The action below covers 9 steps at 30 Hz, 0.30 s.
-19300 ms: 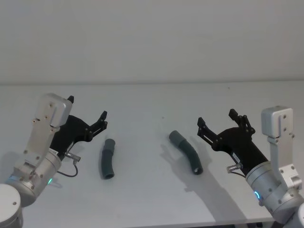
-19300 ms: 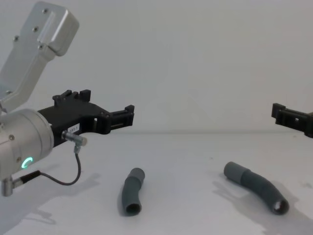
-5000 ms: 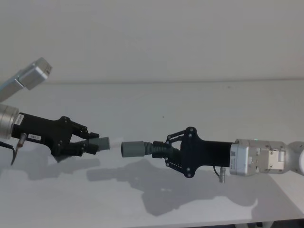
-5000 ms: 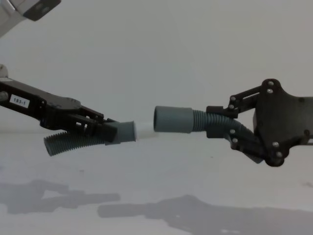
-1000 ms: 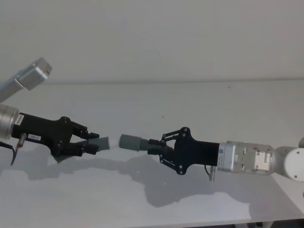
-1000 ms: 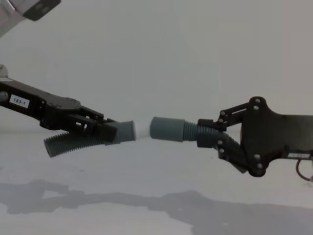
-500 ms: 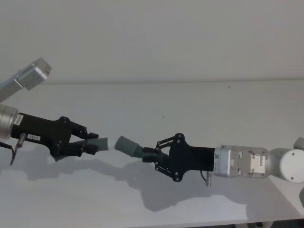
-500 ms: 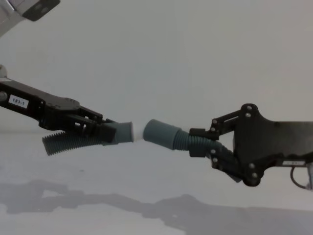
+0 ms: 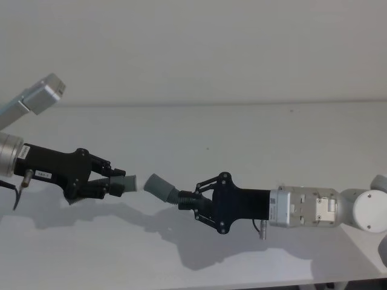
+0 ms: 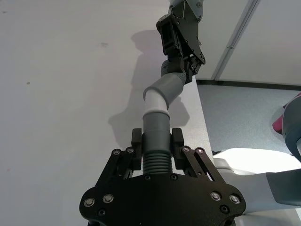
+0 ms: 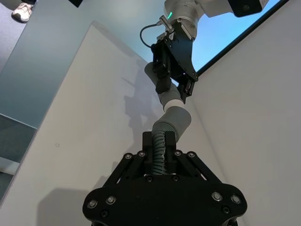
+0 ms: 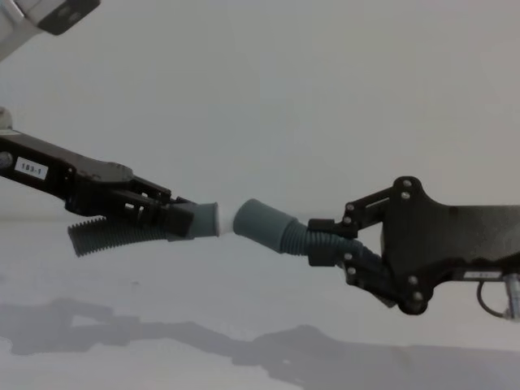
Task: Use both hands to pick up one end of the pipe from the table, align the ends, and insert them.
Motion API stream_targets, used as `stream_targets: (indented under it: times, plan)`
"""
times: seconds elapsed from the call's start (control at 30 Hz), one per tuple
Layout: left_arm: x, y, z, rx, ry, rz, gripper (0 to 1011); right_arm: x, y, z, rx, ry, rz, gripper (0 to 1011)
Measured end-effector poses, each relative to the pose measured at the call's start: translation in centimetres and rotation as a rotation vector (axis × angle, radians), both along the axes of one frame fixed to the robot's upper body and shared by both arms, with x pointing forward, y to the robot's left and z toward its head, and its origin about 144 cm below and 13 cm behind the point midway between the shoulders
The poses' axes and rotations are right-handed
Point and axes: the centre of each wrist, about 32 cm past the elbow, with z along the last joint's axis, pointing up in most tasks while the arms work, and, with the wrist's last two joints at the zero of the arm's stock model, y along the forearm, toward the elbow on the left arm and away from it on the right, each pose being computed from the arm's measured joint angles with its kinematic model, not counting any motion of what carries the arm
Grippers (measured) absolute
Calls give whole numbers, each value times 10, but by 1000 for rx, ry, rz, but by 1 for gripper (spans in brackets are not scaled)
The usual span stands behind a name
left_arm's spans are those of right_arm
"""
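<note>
Currently both dark grey hose pieces are held in the air above the white worktop (image 9: 254,130): the left gripper (image 9: 109,184) has its fingers clamped on the left hose (image 12: 110,234), ribbed body trailing behind and a smooth cuff with a narrow white plug tip (image 10: 154,100) pointing right, while the right gripper (image 9: 190,200) has its fingers clamped on the ribbed neck of the right hose (image 12: 284,232), whose wider plain socket cuff (image 9: 158,184) faces the plug. Compared with half a second ago, the right gripper has moved further left and the socket now meets the white tip at an angle, not in line.
</note>
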Motion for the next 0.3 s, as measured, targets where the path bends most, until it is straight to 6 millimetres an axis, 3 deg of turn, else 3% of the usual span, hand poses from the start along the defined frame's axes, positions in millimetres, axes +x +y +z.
stream_targets:
  times: [0.3]
  plan:
    - [0,0,0,-1,0,-1,339,0,1,0,-2,2,4,130]
